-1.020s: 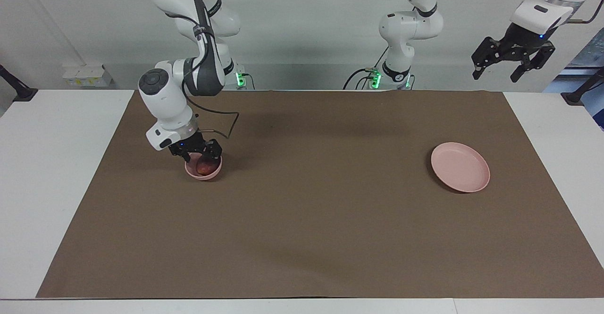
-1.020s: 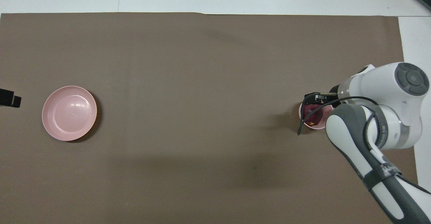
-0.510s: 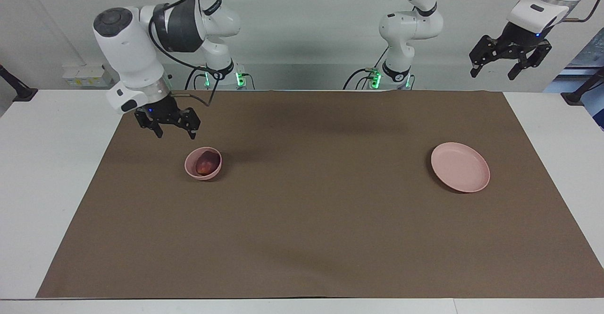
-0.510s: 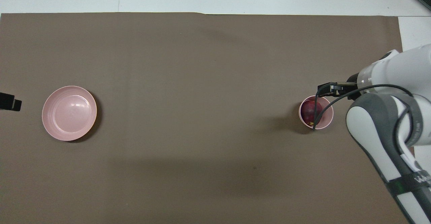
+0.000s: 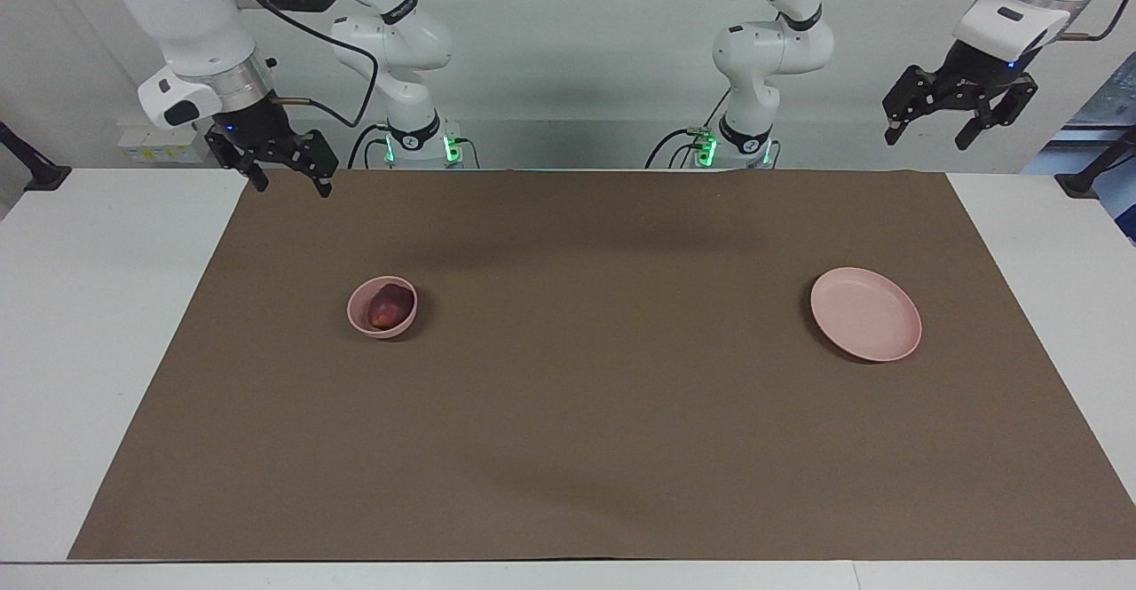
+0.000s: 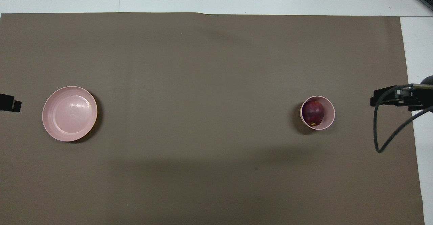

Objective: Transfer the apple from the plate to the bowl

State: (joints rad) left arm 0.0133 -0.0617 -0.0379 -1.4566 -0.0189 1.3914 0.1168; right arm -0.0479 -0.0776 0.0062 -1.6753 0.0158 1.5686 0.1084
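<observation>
Already the apple sits in the bowl, clear of my empty, spread right gripper; left gripper waits, spread.

apple sits in the bowl – toward the right arm's end of the table. plate lies well apart, toward the left arm's end, w/ nothing on it. both rest on the mat, abt equally near the robots. right gripper hangs over the mat's edge at its own end; left gripper is up past the mat's edge at its own end.
</observation>
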